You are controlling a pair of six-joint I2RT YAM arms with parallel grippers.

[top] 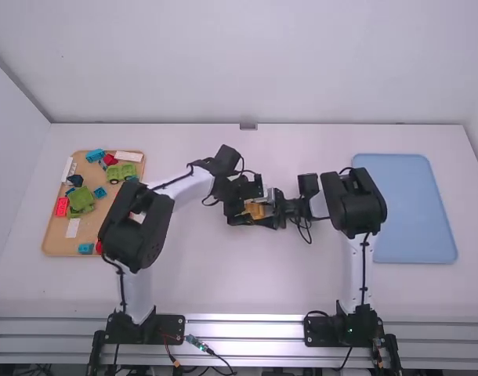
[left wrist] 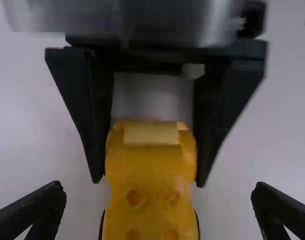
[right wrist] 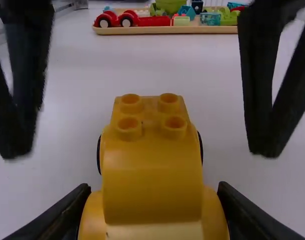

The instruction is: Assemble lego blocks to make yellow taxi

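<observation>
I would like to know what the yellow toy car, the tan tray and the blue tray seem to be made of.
Yellow toy car: plastic with a soft sheen, judging by its smooth molded curves and round studs.
Tan tray: probably wood or bamboo, from its warm tan color and plain rim.
Blue tray: likely matte plastic, being evenly colored with rounded corners, though silicone is possible.

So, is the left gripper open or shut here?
Open: the left gripper has its fingers apart, with a gap on each side of the yellow car.
</observation>
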